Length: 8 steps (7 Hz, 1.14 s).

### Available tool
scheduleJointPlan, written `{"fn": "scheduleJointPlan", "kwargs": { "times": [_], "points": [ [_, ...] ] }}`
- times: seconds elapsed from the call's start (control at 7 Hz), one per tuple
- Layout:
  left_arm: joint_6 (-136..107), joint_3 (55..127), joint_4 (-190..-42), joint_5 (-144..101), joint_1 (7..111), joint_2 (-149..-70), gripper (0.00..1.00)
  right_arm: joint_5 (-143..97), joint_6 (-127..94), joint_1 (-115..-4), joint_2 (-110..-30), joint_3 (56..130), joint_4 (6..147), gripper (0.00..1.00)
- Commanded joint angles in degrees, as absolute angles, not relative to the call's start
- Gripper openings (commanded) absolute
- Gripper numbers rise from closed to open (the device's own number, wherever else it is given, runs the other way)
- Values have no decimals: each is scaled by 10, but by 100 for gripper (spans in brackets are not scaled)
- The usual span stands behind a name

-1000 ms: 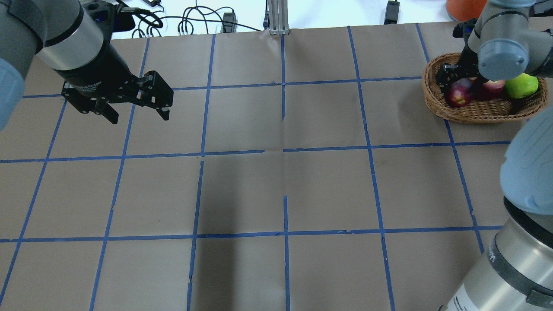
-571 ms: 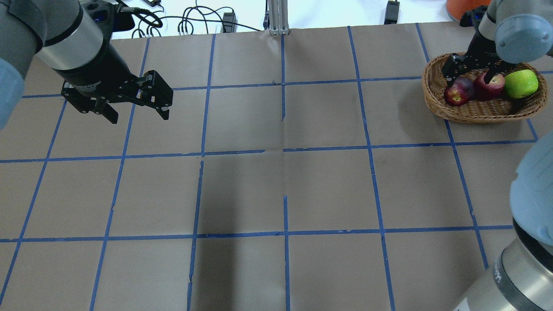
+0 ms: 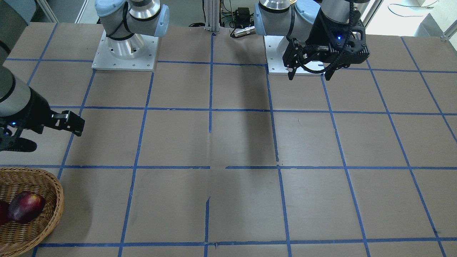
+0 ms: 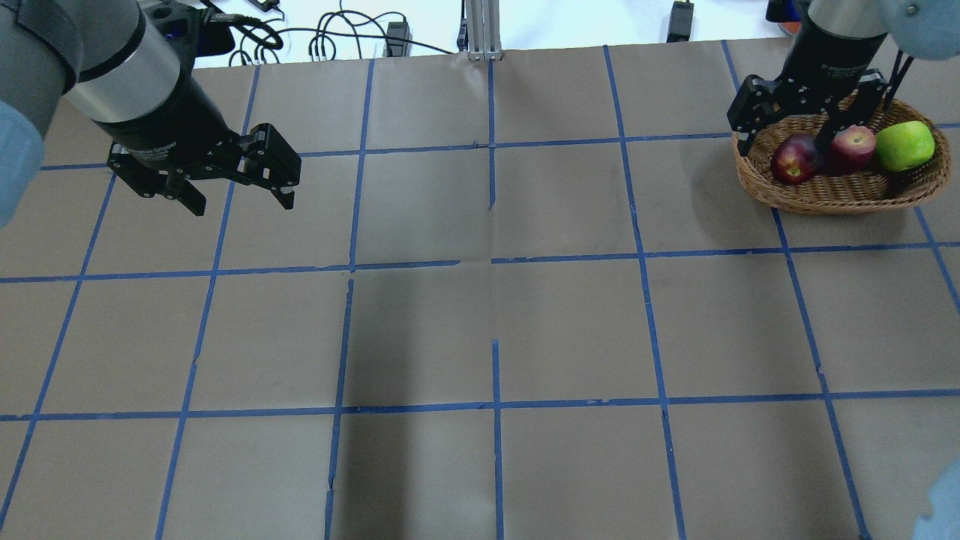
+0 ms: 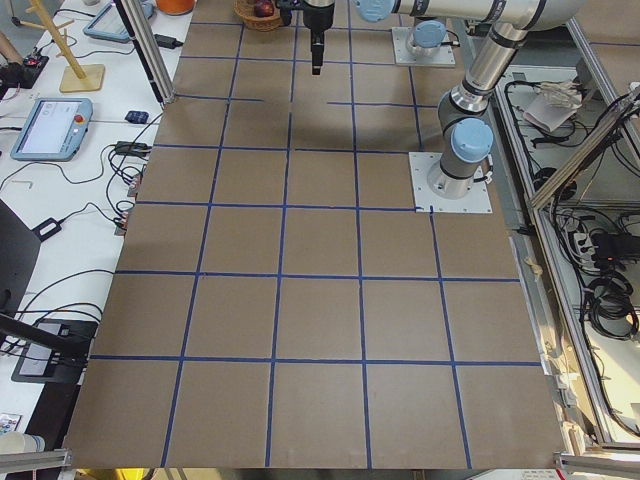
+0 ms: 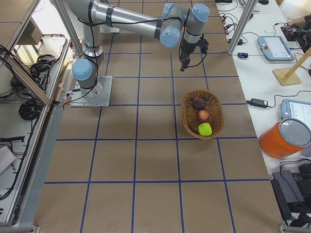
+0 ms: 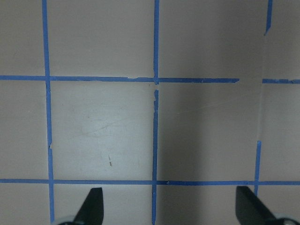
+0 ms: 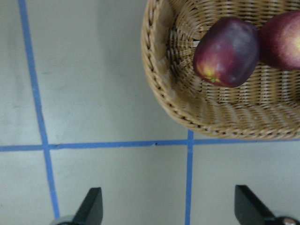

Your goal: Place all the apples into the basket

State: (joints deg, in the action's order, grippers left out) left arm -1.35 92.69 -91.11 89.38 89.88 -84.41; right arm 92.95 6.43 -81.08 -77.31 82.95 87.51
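The wicker basket (image 4: 840,191) sits at the table's far right and holds all three apples: the maroon apple (image 4: 795,159), the red apple (image 4: 856,142) and the yellow-green apple (image 4: 904,145). My right gripper (image 4: 781,136) is open and empty, raised above the basket's left end. In the right wrist view the basket (image 8: 159,79), the maroon apple (image 8: 227,51) and the red apple (image 8: 283,40) lie at the upper right, beyond the spread fingertips (image 8: 91,206). My left gripper (image 4: 241,204) is open and empty, hovering over the table's far left.
Brown paper with a blue tape grid covers the table (image 4: 495,315). An aluminium post (image 4: 480,30) and cables stand at the far edge. An orange container (image 6: 284,138) and tablets sit on a side bench beyond the basket.
My right gripper has lifted up out of the basket and away from the apples, staying open. The right arm's elbow has swung out of view. The left arm has not moved.
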Motion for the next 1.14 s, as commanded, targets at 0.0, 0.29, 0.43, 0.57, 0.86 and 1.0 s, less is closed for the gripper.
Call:
{"fn": "scheduleJointPlan", "kwargs": {
  "times": [0.0, 0.29, 0.43, 0.57, 0.86, 1.0],
  "points": [
    [-14, 927, -911, 894, 899, -844, 100, 918, 5, -891, -809, 833, 839, 100],
    [-14, 927, -911, 894, 898, -844, 100, 873, 1, -897, -856, 832, 798, 100],
    [-14, 927, -911, 894, 898, -844, 100, 874, 3, -897, -860, 836, 791, 100],
    [-14, 927, -911, 894, 898, -844, 100, 876, 0, -896, -867, 841, 788, 100],
    [-10, 927, -907, 894, 898, -844, 100, 887, 10, -895, -890, 894, 822, 100],
    [-7, 927, -906, 907, 898, -844, 100, 909, 7, -896, -897, 897, 830, 100]
  ]
}}
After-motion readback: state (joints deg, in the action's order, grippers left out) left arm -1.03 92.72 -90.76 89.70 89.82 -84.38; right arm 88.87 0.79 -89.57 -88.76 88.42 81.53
